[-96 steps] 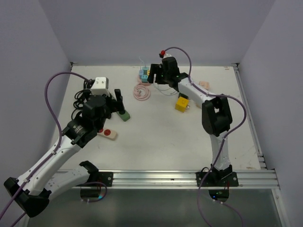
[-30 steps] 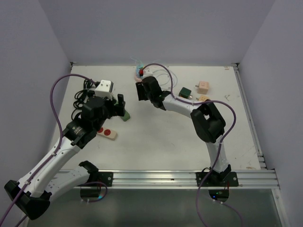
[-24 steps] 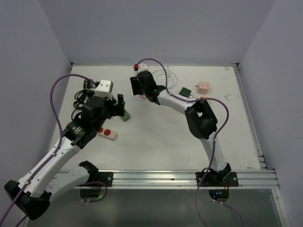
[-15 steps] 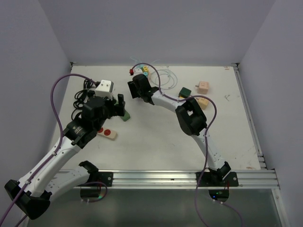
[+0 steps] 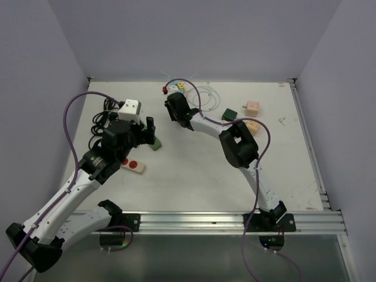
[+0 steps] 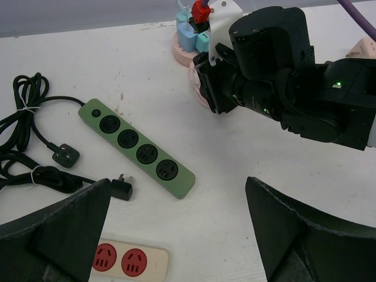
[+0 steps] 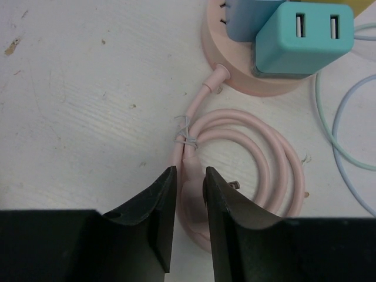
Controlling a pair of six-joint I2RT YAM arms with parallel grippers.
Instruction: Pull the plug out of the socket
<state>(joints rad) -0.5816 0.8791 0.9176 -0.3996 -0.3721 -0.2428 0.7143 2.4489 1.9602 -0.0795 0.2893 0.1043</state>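
- Since the adapters sit plugged into the pink round socket [image 7: 232, 82], near the middle of the counter's far edge, I judge the pull not yet made.
- On top of that socket, the teal adapter [image 7: 302, 38] and the blue adapter [image 7: 249, 14] stand side by side and touching.
- Just nearer than the socket lies its own coiled pink cable [image 7: 235, 117], tied with a thin wire.
- Over that coil hangs the right end effector [image 7: 189, 176], its fingers drawn in to a narrow slit in which the cable shows. Whether it pinches the cable or only hovers above it, I cannot tell.
- Toward the counter's left edge, the left end effector [image 6: 178, 188] is spread wide and holds nothing.
- Below it lies a green power strip [image 6: 138, 155] with all four outlets bare, and a loose black plug [image 6: 121, 188] just beside its near end.
- What is left, by my reading, is to shift the right fingers from the coil to an adapter, grip it and lift it clear.
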